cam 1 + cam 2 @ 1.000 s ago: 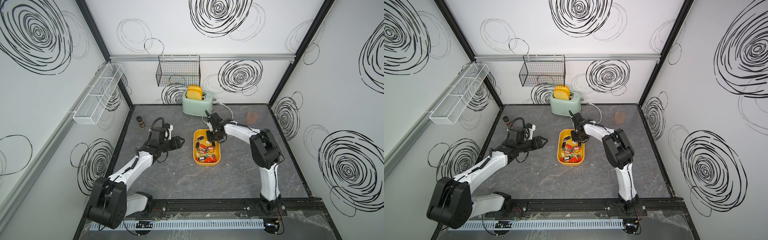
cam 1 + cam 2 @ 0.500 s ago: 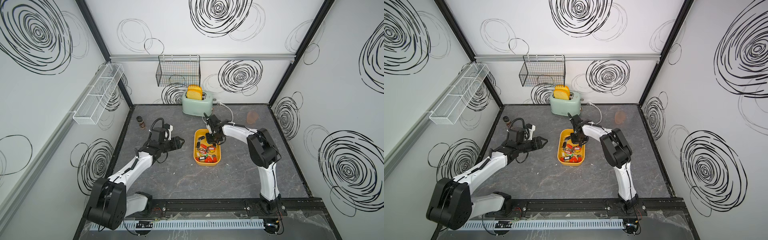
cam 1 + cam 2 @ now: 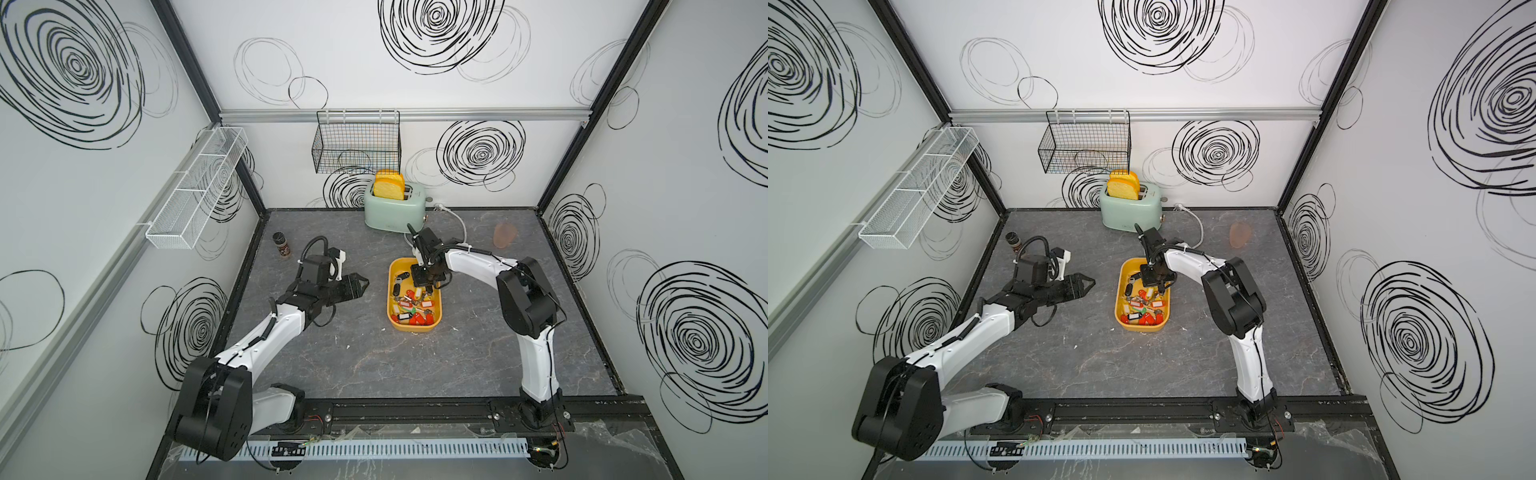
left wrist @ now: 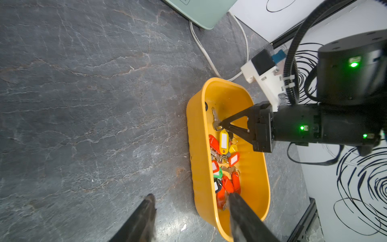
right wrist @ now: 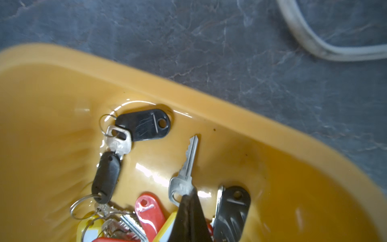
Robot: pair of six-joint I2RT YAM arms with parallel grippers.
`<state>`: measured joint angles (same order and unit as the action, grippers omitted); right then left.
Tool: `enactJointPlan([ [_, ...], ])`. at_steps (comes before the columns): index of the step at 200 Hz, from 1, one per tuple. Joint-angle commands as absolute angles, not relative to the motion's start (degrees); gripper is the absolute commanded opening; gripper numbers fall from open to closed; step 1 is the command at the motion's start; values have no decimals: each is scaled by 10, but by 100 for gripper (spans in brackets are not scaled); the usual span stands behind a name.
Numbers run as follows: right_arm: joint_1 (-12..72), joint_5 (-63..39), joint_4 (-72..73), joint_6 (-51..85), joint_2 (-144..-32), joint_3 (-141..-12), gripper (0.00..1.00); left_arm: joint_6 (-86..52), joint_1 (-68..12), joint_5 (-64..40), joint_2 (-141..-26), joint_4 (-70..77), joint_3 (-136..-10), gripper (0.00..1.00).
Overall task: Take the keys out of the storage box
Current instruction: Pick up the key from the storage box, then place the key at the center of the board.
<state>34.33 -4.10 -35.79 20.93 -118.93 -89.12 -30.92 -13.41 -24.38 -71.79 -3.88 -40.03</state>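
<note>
Grey marbled tabletop [image 3: 374, 365]; right gripper [image 5: 187, 193] pinches a silver metal key [image 5: 187, 165] inside the shallow yellow plastic box [image 5: 188, 92] surrounding its fingers, none removed; left gripper [image 4: 191, 197] open, empty.

Lab test booth, scribble-patterned walls [image 3: 540, 62]

yellow box [image 5: 52, 62]: was cut off at the picture edges, rim blurred | silver key [image 5: 189, 159]: head lay partly hidden under right gripper [image 5: 188, 194], pinch unclear | keys [image 3: 411, 296]: were too small to count in both top views | toaster [image 4: 199, 10]: was mostly cropped
</note>
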Motion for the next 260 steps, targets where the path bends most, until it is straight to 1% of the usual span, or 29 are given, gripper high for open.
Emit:
enactJointPlan([
  [1,346,-32,-375,204,-1140,-889,0,-305,-136,-243,-709,-32,-402,60],
  [31,339,-29,-374,205,-1114,-880,0,-305,-139,-242,-708,-34,-406,60],
  [70,311,-36,-364,209,-1062,-854,0,-300,-151,-241,-708,-40,-414,61],
  [122,245,-71,-354,212,-984,-808,0,-290,-174,-246,-714,-48,-431,61],
  [161,189,-92,-345,209,-946,-760,0,-287,-191,-246,-726,-49,-444,61],
  [194,148,-113,-323,207,-935,-713,0,-286,-202,-245,-734,-50,-452,62],
  [215,145,-129,-304,207,-943,-690,0,-286,-205,-244,-737,-51,-454,62],
  [260,144,-202,-246,219,-963,-659,0,-285,-209,-240,-737,-53,-454,62],
])
